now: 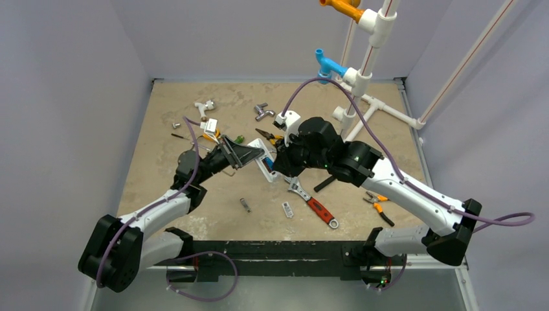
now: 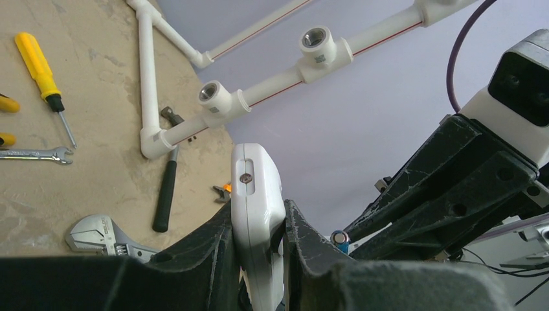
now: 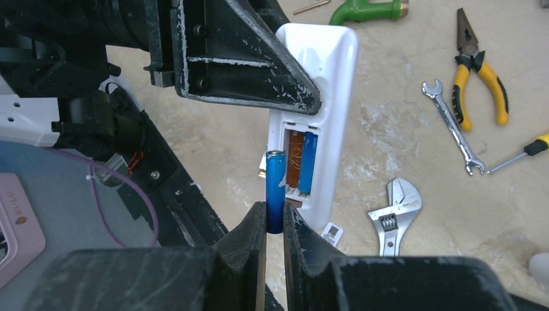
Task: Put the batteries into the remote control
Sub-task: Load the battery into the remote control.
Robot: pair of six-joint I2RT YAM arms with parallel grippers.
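Observation:
My left gripper (image 2: 259, 220) is shut on the white remote control (image 2: 257, 194) and holds it edge-on above the table. In the right wrist view the remote (image 3: 333, 78) shows its open battery recess, with one blue battery (image 3: 309, 162) seated in it beside an orange-brown slot. My right gripper (image 3: 275, 210) is shut on a second blue battery (image 3: 276, 184), held upright just left of the recess. That battery's tip (image 2: 341, 239) also shows in the left wrist view. In the top view both grippers meet over the remote (image 1: 264, 166) at the table's middle.
A red-handled wrench (image 1: 315, 206), orange pliers (image 1: 377, 206) and two small metal pieces (image 1: 287, 209) lie near the front. A white pipe frame (image 1: 362, 97) stands at the back right. A spanner (image 3: 453, 126), yellow pliers (image 3: 479, 65) and a hammer (image 2: 167, 188) lie around.

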